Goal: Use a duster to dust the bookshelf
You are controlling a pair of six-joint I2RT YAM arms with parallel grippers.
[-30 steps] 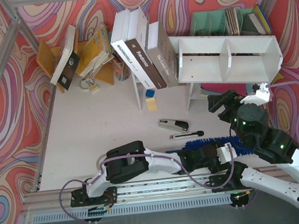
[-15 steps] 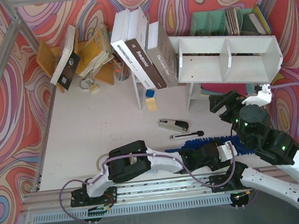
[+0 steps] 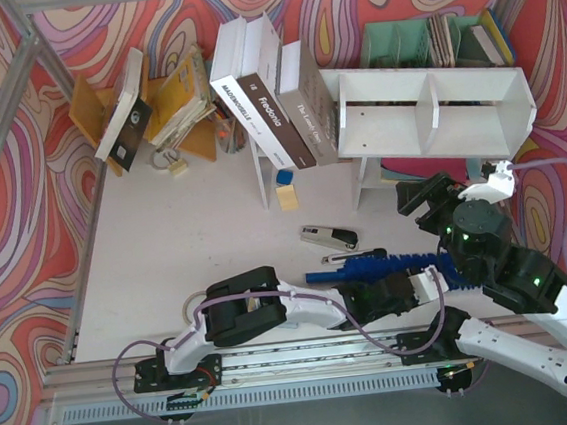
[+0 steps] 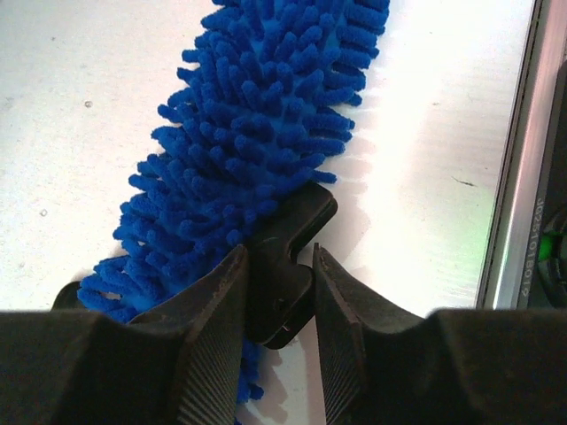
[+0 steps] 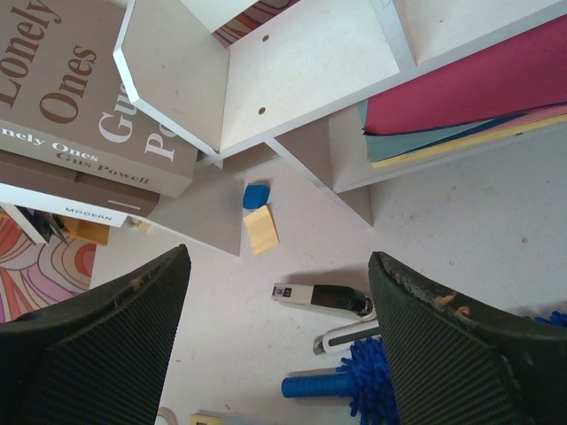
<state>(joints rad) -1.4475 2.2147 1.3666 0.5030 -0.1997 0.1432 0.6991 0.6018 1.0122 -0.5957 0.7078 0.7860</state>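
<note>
The white bookshelf point(image 3: 434, 108) stands at the back right; its underside shows in the right wrist view point(image 5: 301, 71). The fluffy blue duster point(image 3: 404, 259) lies across the table in front of it, its blue handle point(image 3: 322, 273) pointing left. My left gripper point(image 3: 433, 280) is closing on the black plastic end piece point(image 4: 288, 239) of the duster point(image 4: 257, 133), just above the table. My right gripper point(image 3: 418, 200) hovers open and empty in front of the shelf. In its own view the gripper point(image 5: 279, 266) is wide open above the duster point(image 5: 376, 381).
A silver-and-black stapler point(image 3: 328, 236) and a white-and-black cutter point(image 3: 343, 257) lie just beyond the duster. Books point(image 3: 273, 103) lean left of the shelf, with sticky notes point(image 3: 287, 194) below them. A green file organiser point(image 3: 418, 39) stands behind, a yellow rack point(image 3: 168, 103) at back left. Coloured folders point(image 5: 469, 106) lie under the shelf.
The duster has shifted away from the near edge, towards the cutter; its handle now shows clear of the left arm. The left gripper has turned with it. The right arm barely moved.
</note>
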